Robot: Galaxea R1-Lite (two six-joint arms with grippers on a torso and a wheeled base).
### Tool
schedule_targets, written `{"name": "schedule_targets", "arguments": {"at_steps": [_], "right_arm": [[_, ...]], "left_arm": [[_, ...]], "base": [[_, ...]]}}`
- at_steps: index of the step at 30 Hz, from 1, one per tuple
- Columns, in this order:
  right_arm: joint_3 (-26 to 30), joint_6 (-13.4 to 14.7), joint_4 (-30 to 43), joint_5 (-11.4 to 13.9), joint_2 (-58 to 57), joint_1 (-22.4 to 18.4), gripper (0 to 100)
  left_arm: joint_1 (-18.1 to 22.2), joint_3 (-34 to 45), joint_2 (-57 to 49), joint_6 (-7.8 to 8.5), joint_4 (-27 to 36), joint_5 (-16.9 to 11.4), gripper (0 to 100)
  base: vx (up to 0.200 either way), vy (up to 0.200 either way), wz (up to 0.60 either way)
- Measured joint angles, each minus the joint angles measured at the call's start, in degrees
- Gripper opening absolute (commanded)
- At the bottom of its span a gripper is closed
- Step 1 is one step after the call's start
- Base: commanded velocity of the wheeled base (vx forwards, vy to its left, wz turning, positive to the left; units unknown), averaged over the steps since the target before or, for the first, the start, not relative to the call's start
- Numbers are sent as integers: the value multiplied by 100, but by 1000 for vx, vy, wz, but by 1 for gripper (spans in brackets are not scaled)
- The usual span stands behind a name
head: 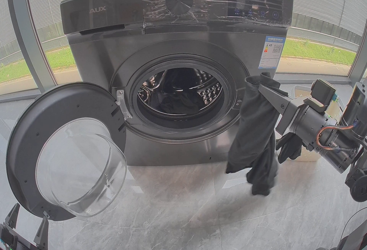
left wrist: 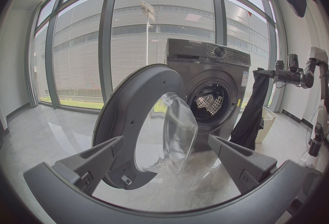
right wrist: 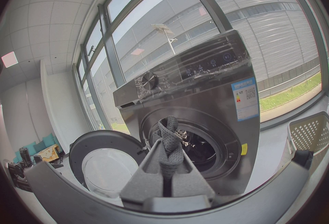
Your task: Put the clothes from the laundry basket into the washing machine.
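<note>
Dark garment (head: 254,136): hangs from right gripper (head: 263,88), jaws clenched on its top, just right of the open washing machine (head: 176,33), beside laundry basket (left wrist: 265,125); left gripper (left wrist: 166,141), jaws released, low by the swung-open door (head: 38,128).

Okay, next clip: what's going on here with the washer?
The right gripper is shut on a dark garment, which hangs just right of the washing machine opening, not yet inside. The door is swung wide open to the left, and something dark lies in the drum. The laundry basket stands on the floor right of the machine. The left gripper is open, low near the door, holding nothing.
</note>
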Motion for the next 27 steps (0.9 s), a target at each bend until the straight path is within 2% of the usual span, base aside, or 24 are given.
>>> {"name": "schedule_targets", "arguments": {"at_steps": [3, 11, 23, 27], "right_arm": [[15, -2, -243, 85, 0, 85, 0], [-30, -5, -265, 66, 37, 15, 0], [12, -6, -245, 71, 74, -11, 0], [34, -6, -221, 82, 88, -13, 0]], "left_arm": [[0, 0, 0, -1, 0, -2, 100], [0, 0, 0, -9, 0, -5, 100], [-2, 0, 0, -9, 0, 2, 100], [-2, 0, 0, -6, 2, 2, 100]], "base": [[0, 0, 0], [0, 0, 0], [0, -200, 0], [0, 0, 0]]}}
